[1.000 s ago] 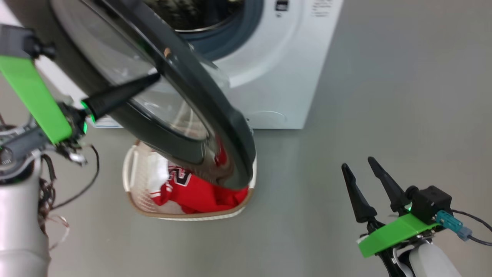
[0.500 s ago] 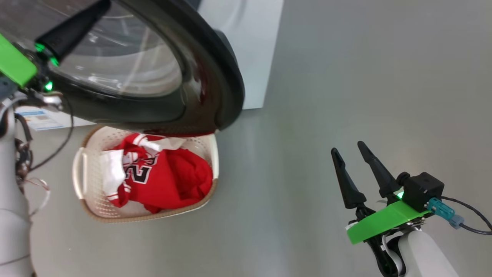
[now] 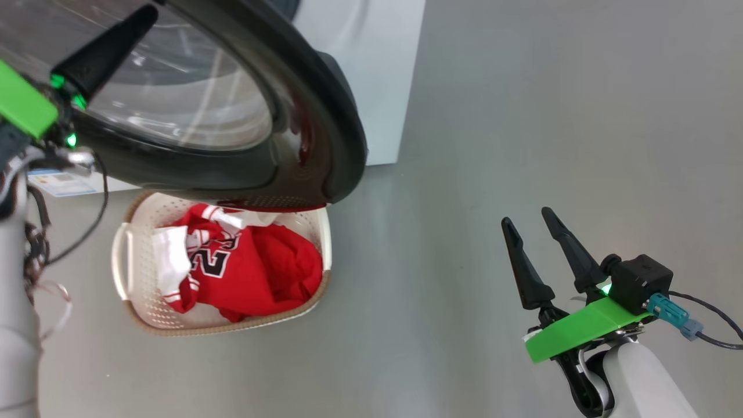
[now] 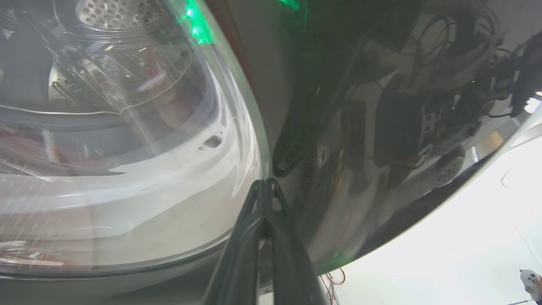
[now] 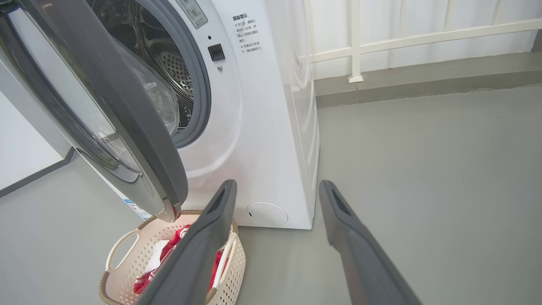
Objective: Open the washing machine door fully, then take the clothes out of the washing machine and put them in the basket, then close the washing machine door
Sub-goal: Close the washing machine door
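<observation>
The washing machine door [image 3: 325,116] stands partly open, swung out over the basket [image 3: 232,328]. My left gripper [image 3: 148,13] is shut, its tip [image 4: 264,183] pressed on the door's outer face where the glass meets the black rim [image 4: 381,127]. The clothes [image 3: 261,278], red with a number on them, lie in the cream basket [image 5: 127,271] on the floor before the white washing machine [image 3: 377,69]. The steel drum [image 5: 169,63] shows behind the door [image 5: 127,106]. My right gripper [image 3: 525,216] hangs open over bare floor to the right, holding nothing [image 5: 277,186].
Grey floor [image 3: 522,116] stretches to the right of the machine. A white railing [image 5: 381,42] and a low kerb run along the far wall. The machine's round flap [image 5: 266,214] sits low on its front, and a blue label [image 3: 55,183] shows beside my left arm.
The head camera has swung since a second ago, so the basket shows whole and the door more face-on. My left gripper stays on the door. The right gripper has barely moved.
</observation>
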### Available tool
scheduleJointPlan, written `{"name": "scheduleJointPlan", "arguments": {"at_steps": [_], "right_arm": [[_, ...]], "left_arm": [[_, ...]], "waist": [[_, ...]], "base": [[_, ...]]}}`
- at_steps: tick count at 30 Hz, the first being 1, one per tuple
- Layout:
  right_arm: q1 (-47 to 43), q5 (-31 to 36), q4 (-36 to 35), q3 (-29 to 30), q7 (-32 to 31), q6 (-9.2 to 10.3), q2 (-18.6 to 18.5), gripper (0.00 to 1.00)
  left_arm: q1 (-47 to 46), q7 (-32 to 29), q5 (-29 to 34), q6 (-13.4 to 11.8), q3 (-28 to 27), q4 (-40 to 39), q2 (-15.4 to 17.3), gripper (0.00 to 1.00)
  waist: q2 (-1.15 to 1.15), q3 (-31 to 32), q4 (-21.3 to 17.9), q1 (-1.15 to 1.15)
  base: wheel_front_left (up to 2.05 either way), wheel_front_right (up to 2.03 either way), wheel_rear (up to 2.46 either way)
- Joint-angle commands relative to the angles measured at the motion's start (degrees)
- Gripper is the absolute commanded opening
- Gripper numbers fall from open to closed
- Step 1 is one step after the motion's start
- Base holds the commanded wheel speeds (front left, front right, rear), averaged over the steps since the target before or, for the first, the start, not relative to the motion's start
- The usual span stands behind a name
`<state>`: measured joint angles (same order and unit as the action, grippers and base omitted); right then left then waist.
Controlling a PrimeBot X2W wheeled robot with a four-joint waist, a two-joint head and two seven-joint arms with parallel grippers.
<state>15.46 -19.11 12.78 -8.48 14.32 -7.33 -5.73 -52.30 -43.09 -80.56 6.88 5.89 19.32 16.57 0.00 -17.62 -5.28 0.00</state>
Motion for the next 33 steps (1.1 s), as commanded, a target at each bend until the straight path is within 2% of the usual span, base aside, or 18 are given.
{"name": "scheduleJointPlan", "arguments": {"at_steps": [1, 4, 5, 8, 10, 11, 12, 13, 21, 24, 33], "right_arm": [[-0.1, 0.7, -1.1, -1.2, 0.7, -0.16, -0.2, 1.00], [-0.6, 0.7, -0.9, -1.3, 0.7, -0.16, -0.9, 1.00], [-0.8, 0.7, -0.7, -1.4, 0.7, -0.16, -1.2, 1.00], [-1.5, 0.6, -0.4, -1.7, 0.7, -0.16, -2.0, 1.00], [-2.0, 0.5, -0.3, -1.6, 0.7, -0.16, -2.5, 1.00], [-2.4, 0.5, -0.3, -1.6, 0.7, -0.16, -2.9, 1.00], [-2.7, 0.5, -0.3, -1.7, 0.7, -0.16, -3.2, 1.00], [-3.1, 0.4, -0.3, -1.6, 0.7, -0.16, -3.5, 1.00], [-6.0, 0.1, -0.2, -1.0, 0.7, -0.16, -5.4, 1.00], [-7.7, -0.1, -0.6, -0.8, 0.7, -0.16, -6.4, 1.00], [-10.0, -0.4, -0.6, 0.0, 0.7, -0.16, -7.4, 1.00]], "left_arm": [[0.7, 0.4, -0.5, 0.6, -1.4, -1.9, 3.1, 0.00], [4.0, 2.3, -1.5, 0.6, -0.9, -3.5, 3.2, 0.00], [5.3, 2.9, -1.8, 0.6, -0.9, -3.9, 3.2, 0.03], [9.7, 5.5, -2.5, 0.6, -0.9, -4.5, 3.2, 0.19], [13.0, 7.2, -2.9, 0.6, -0.9, -5.0, 3.2, 0.42], [14.7, 7.9, -3.2, 0.6, -0.8, -5.2, 3.2, 0.48], [16.3, 8.7, -3.1, 0.6, -0.7, -5.5, 3.4, 0.71], [17.9, 9.5, -2.9, 0.6, -0.4, -5.7, 3.6, 1.00], [29.3, 18.6, 0.7, 0.6, 3.5, -7.7, 5.9, 1.00], [33.6, 24.1, 0.7, 0.6, 4.8, -8.5, 6.4, 1.00], [42.5, 35.9, 3.0, 0.6, 9.4, -9.1, 8.5, 1.00]], "waist": [[0.00, 1.0, 1.0, 0.00], [0.00, 2.4, 2.5, 0.00], [0.00, 2.9, 2.9, 0.00], [0.00, 4.6, 4.3, 0.00], [0.00, 5.8, 5.2, 0.00], [0.00, 6.3, 5.7, 0.00], [0.00, 6.8, 6.2, 0.00], [0.00, 7.2, 6.6, 0.00], [0.00, 10.0, 9.1, 0.00], [0.00, 10.9, 9.5, 0.00], [0.00, 12.1, 7.5, 0.00]], "base": [[0.00, 0.00, 0.00], [0.00, 0.00, 0.00], [0.00, 0.00, 0.00], [0.00, 0.00, 0.00], [0.00, 0.00, 0.00], [0.00, 0.00, 0.00], [0.00, 0.00, 0.00], [0.00, 0.00, 0.00], [0.00, 0.00, 0.00], [0.00, 0.00, 0.00], [0.00, 0.00, 0.00]]}}
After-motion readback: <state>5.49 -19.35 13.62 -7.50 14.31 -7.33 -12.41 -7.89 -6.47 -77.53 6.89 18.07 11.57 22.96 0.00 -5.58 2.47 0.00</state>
